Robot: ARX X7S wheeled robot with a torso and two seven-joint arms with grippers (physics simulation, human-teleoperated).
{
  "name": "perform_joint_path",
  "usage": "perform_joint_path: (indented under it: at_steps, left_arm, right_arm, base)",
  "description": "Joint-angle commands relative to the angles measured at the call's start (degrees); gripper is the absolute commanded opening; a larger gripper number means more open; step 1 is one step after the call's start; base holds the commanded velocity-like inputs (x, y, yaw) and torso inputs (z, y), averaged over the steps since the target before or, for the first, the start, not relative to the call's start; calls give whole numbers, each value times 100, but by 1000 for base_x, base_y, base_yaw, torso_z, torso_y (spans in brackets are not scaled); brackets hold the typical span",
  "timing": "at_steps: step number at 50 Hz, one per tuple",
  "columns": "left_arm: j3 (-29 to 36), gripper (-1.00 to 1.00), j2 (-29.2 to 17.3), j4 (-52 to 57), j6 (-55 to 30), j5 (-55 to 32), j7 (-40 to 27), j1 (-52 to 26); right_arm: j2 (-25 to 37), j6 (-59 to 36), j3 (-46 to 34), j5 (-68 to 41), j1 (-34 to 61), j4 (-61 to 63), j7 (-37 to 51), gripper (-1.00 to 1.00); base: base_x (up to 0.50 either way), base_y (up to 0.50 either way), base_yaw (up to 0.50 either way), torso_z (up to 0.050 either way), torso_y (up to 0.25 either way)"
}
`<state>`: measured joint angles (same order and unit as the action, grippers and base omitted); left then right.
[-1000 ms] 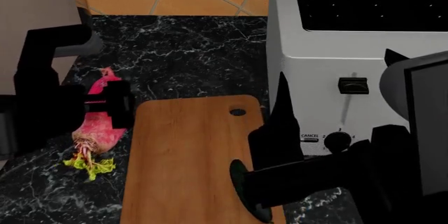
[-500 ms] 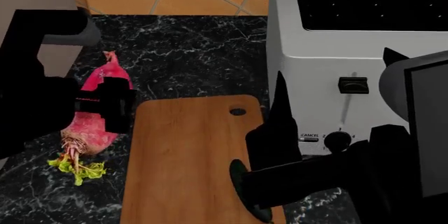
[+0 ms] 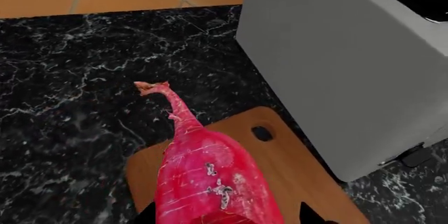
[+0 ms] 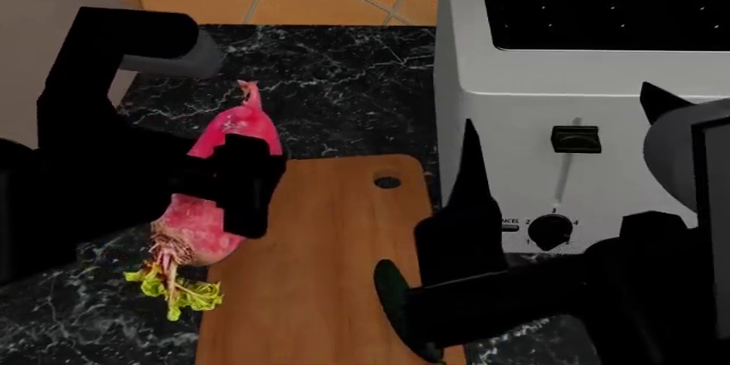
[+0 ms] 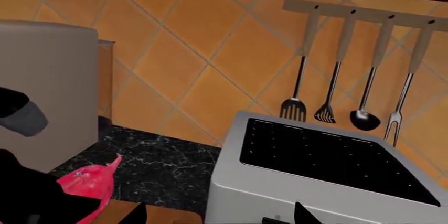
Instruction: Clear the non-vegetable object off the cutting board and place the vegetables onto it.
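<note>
My left gripper (image 4: 234,187) is shut on the long pink-red radish (image 4: 197,226) and holds it in the air over the left edge of the brown cutting board (image 4: 331,237). The root tip points to the back and the leafy stub hangs toward me. In the left wrist view the radish (image 3: 210,177) fills the space between the fingers of the left gripper (image 3: 227,216), above the board (image 3: 294,166). My right gripper (image 5: 218,216) is open and empty over the board's right side, facing the toaster. A dark green rounded shape (image 4: 391,297), perhaps the cucumber, peeks from under my right arm. The non-vegetable object is out of view.
A white toaster (image 4: 536,91) stands right of the board on the black marble counter (image 4: 331,83). A grey appliance (image 5: 42,77) stands at the back left. Utensils hang on a rail (image 5: 364,14) on the orange tiled wall.
My left gripper has lifted the radish off the counter and carried it right, to the board's left edge. The right arm has barely moved.
</note>
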<state>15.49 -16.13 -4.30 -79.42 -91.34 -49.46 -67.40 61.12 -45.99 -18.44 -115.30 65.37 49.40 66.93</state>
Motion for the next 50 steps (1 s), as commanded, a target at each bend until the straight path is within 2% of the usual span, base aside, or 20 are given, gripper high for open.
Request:
perform_joint_path:
  at_steps: [1,16,28,40,41,50]
  left_arm:
    - [54,-100,288,-80,151,-99,-138,-90]
    - [348,-100,452,-84,344,122,128,150]
    - [621,-100,326,-166,629,635,647,519]
    - [672,-100,307,-81,654,526,641,660]
    - [679,100,303,-78,665,536,662,656]
    - [614,100,311,-17,599,232,425,580]
  right_arm:
    - [106,44,84,-57,-30,28,-21,100]
    - [150,89,147,-17,-135,62,-67,100]
    - [108,84,128,56,-195,65,-77,100]
    - [148,109,168,48,-228,101,-86,100]
    - [146,111,171,57,-237,102,-91,100]
    - [103,74,99,-44,-70,74,-4,100]
  base:
    - [0,0,0,0,0]
    - [0,0,0,0,2]
    - [0,0,0,0,1]
    - [0,0,0,1,2]
    - [0,0,0,0,0]
    - [0,0,0,0,0]
